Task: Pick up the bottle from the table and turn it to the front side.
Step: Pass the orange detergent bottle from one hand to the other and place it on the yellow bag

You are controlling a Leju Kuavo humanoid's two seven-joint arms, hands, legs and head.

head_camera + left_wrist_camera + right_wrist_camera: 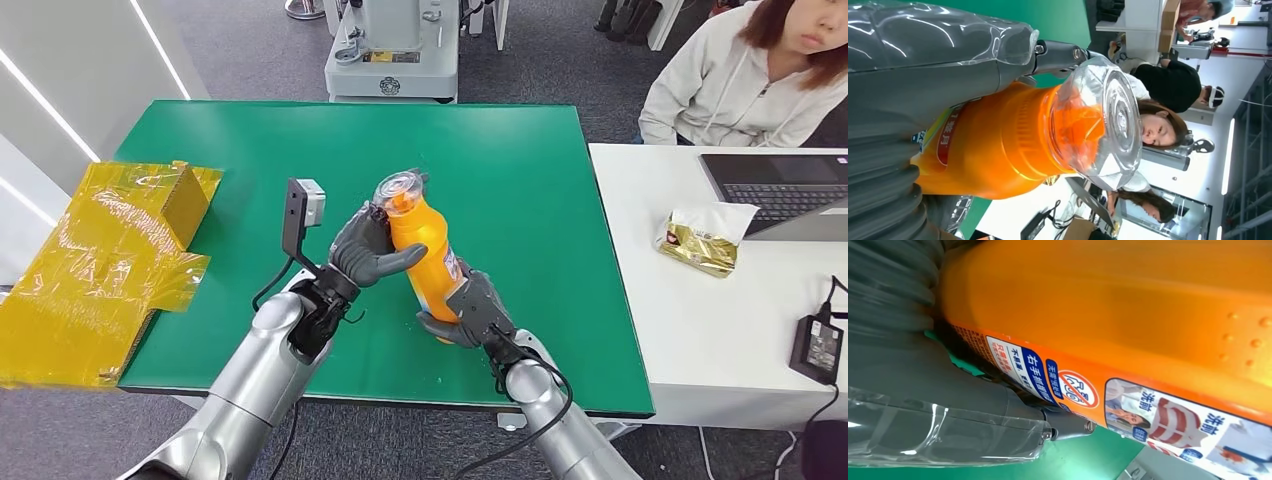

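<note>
An orange bottle (424, 250) with a clear cap (399, 187) stands tilted over the green table (500, 170), near its front edge. My left hand (368, 250) grips its upper body just below the neck. My right hand (470, 312) grips its lower end from the right. In the left wrist view the bottle (998, 140) and its clear cap (1103, 120) are close in front of the left hand (908, 90). In the right wrist view the bottle's label (1148, 405) with printed text faces the camera, and the right hand (938, 405) lies along it.
A crumpled yellow plastic wrap with a box (110, 260) lies on the table's left end. A white desk (720, 300) to the right carries a laptop (780, 190), a gold packet (700, 245) and a power adapter (818, 345). A person (750, 75) sits behind it.
</note>
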